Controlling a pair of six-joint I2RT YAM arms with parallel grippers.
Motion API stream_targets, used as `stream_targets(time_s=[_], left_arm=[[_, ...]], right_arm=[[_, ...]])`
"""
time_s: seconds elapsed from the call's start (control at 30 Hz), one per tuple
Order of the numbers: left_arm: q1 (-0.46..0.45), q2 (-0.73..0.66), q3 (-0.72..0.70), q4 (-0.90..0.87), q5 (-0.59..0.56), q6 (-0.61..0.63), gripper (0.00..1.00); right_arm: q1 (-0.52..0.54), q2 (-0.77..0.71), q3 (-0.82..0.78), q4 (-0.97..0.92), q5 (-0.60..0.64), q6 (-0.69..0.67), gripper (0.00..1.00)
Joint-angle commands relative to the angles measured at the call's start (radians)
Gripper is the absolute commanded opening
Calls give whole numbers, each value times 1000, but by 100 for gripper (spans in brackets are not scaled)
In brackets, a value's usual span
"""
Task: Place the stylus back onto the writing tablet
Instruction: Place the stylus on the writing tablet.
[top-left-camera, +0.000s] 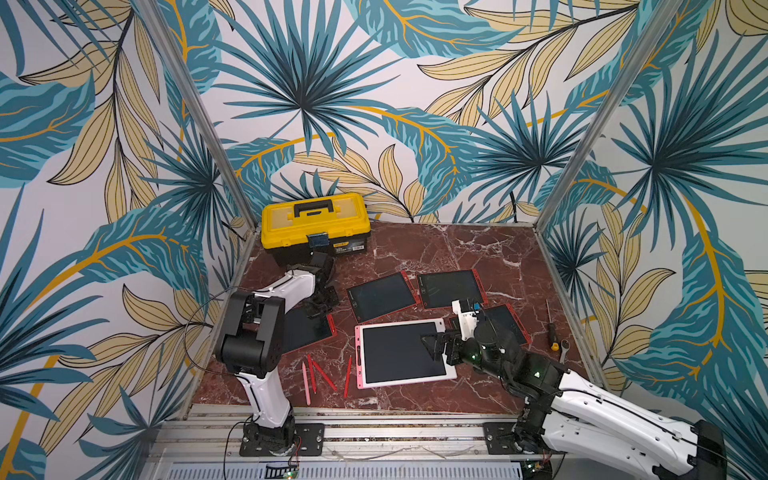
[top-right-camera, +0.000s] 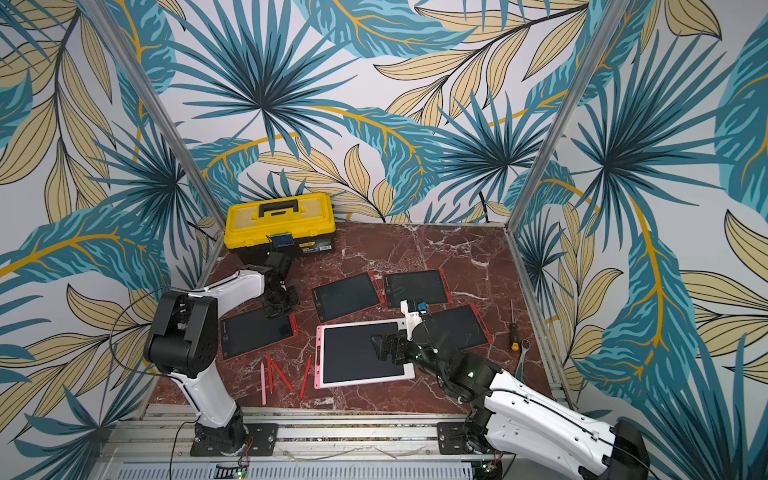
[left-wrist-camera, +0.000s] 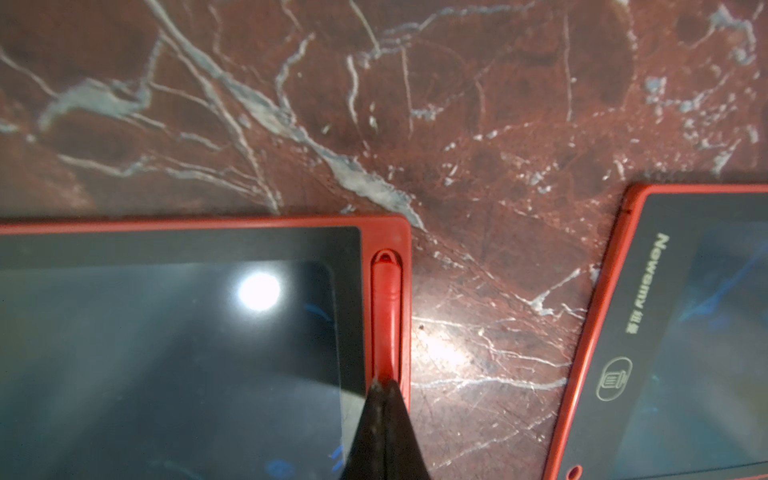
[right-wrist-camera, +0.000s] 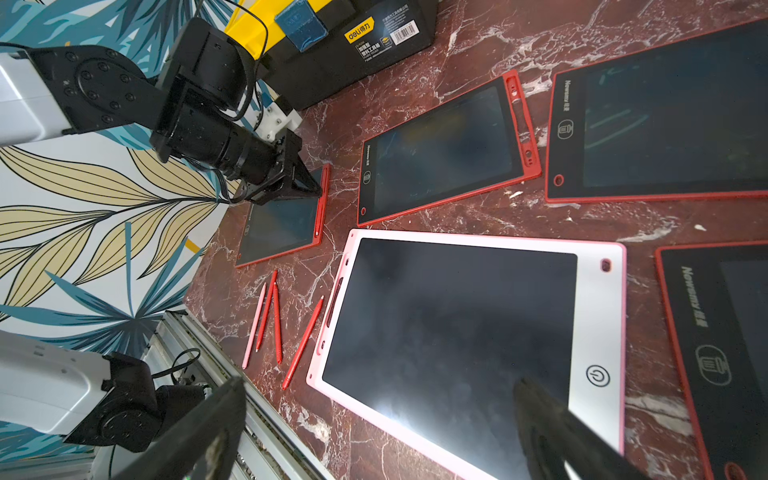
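Red marble tabletop (top-left-camera: 457, 249), white-veined, as I view it from above. A yellow toolbox (top-left-camera: 316, 226) stands at the far left corner. Four red-framed writing tablets lie flat: the left tablet (top-right-camera: 255, 332) near the left edge, two middle tablets (top-left-camera: 380, 297) side by side, and the right tablet (top-left-camera: 509, 322) toward the right edge. A pink-framed tablet (top-left-camera: 399, 353) lies nearer the front edge. Just left of it I count four loose styluses (top-left-camera: 324, 375), among them one pink stylus (top-left-camera: 306, 383). A screwdriver (top-left-camera: 550, 328) and a wrench (top-left-camera: 564, 349) lie by the right edge.

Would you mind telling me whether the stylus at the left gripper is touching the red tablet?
Touching: the left wrist view shows the stylus seated in the side slot of the tablet, below the left gripper.
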Motion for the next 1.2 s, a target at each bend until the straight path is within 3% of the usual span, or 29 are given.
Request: stream_targets(time_s=[0.0,1.17], left_arm=[[7,24,35,4,-1,12,0],[-12,82,-12,16,-48,6,0]], right_arm=[[4,2,-13,1,0,5,99],[4,23,7,1,-4,-3,100]])
